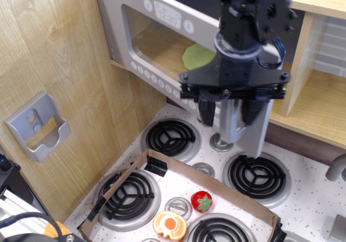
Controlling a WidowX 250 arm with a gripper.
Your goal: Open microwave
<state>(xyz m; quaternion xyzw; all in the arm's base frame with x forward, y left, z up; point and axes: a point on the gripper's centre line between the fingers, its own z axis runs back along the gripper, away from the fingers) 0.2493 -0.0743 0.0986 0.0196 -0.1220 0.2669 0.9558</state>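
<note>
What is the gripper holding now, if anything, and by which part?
The gripper holds the microwave by the silver handle at the door's free edge, with one of the fingers on each side of it.

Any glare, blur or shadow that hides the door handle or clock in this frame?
observation.image: even lighting, no strong glare; the microwave clock digits are faint and hard to read; the claw looks blurred and straddles the silver handle, partly covering it; window stays clear enough to show the green plate.

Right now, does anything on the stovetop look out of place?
Yes. A torn cardboard tray lies askew across the burners, holding a toy strawberry and an orange toy. Cardboard on a stove looks odd.
</note>
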